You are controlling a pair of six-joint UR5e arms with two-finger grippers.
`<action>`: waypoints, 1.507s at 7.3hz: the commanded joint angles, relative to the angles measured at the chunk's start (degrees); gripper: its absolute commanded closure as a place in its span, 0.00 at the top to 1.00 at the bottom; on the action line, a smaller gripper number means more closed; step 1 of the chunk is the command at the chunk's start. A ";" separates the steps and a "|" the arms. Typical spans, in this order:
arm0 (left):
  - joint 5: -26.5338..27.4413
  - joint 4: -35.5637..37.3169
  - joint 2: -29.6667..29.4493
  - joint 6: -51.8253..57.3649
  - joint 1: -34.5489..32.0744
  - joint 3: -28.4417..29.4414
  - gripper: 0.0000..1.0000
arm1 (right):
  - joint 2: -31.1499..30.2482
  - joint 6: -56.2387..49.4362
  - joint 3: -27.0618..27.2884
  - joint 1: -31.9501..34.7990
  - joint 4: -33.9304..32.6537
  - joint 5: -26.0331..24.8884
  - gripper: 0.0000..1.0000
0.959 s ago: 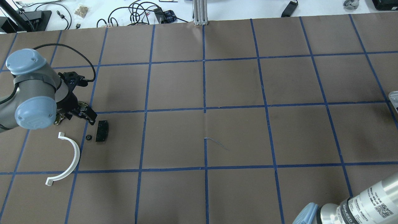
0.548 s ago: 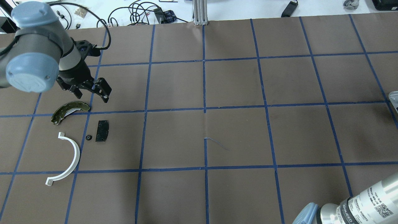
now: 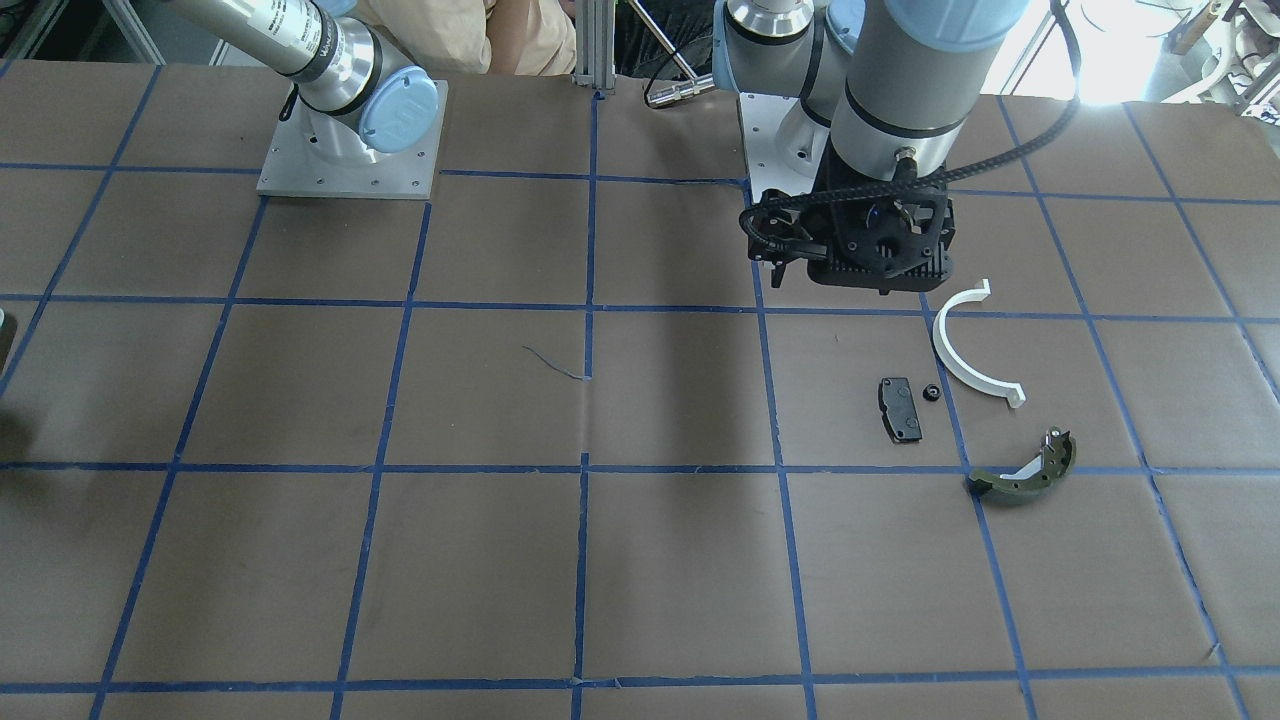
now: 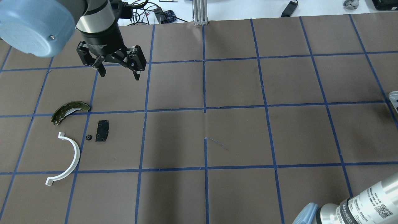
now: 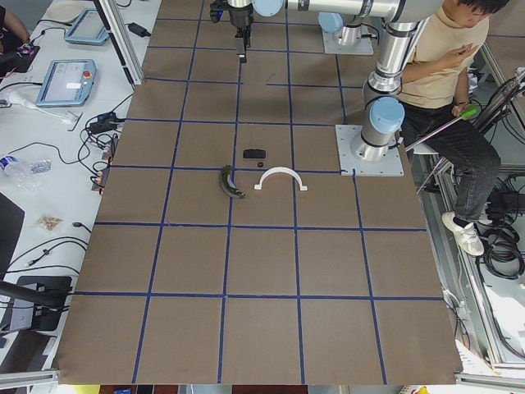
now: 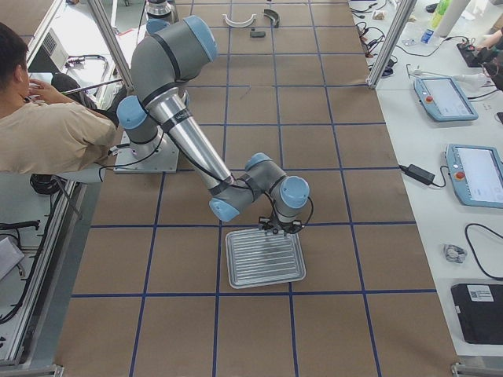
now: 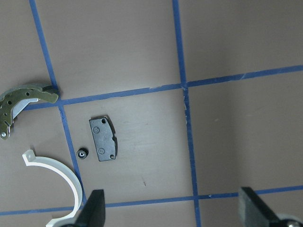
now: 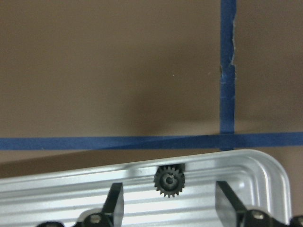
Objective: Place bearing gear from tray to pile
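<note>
— Black gear (image 8: 169, 180): where?
— On silver tray (image 8: 265, 165), near rounded corner; right gripper (image 8: 168, 194) spread wide either side, not touching; left gripper (image 4: 119, 75) wide too, empty, hanging apart from pile (image 4: 102, 131) of parts.

**Left arm** (image 4: 96, 21): entered at the overhead view's upper left. Its last link stood near vertical, with a blue-capped joint (image 4: 34, 25) large in the foreground. The tool was held high.

**Left gripper** (image 4: 119, 74): pointed downward, with its black fingers (image 4: 136, 67) spread wide and empty. The wrist view showed both tips at the lower edge, far apart.

**Right arm** (image 6: 189, 141): the silver forearm sloped from the raised elbow down to the wrist. The long forearm reached out over the table, and the wrist (image 6: 292, 192) was turned downward.

**Right gripper** (image 8: 169, 195): sat low and pointed straight down. Its fingers (image 8: 115, 198) were parted, and neither pad was closed on anything.
</note>
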 commanded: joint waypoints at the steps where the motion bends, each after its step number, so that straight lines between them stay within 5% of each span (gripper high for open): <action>1: -3.40 1.69 0.22 -1.13 -0.67 0.11 1.00 | 0.09 -1.99 0.00 0.00 0.00 1.41 0.73; 8: -3.78 1.78 0.13 -2.80 -0.23 0.20 1.00 | 0.44 -2.96 0.44 0.00 -0.09 1.50 0.73; 11: -3.87 1.78 0.22 -2.89 -0.23 0.11 1.00 | 0.53 -3.05 0.44 0.00 -0.09 1.50 0.56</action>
